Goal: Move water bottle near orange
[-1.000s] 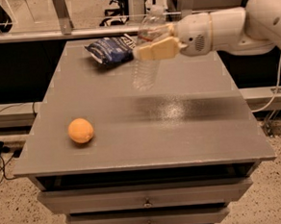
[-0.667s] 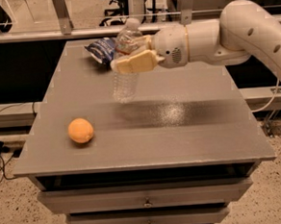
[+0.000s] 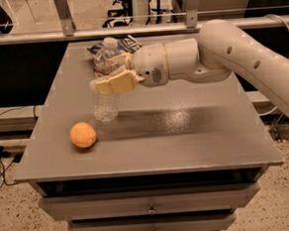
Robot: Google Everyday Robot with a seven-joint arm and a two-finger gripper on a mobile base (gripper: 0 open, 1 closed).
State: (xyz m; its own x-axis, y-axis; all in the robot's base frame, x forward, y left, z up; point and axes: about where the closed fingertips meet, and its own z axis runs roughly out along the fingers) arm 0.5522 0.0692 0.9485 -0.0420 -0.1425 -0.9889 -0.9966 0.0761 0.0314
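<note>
The water bottle [image 3: 106, 98] is clear and ribbed with a white cap, and stands upright, slightly tilted, at the left-middle of the grey table. My gripper [image 3: 107, 83] reaches in from the right on a white arm and is shut on the bottle's middle, its beige fingers [image 3: 113, 84] wrapped across the label band. The bottle's base is at or just above the tabletop; I cannot tell which. The orange [image 3: 83, 134] lies on the table just left of and in front of the bottle, a short gap away.
A dark blue snack bag [image 3: 124, 44] lies at the table's back edge behind the bottle. The grey table [image 3: 186, 139] sits on a drawer cabinet [image 3: 151, 209]. A rail and a glass partition run behind it.
My gripper has carried the bottle from the back middle of the table leftward and forward, down toward the orange. The orange and the snack bag have not moved.
</note>
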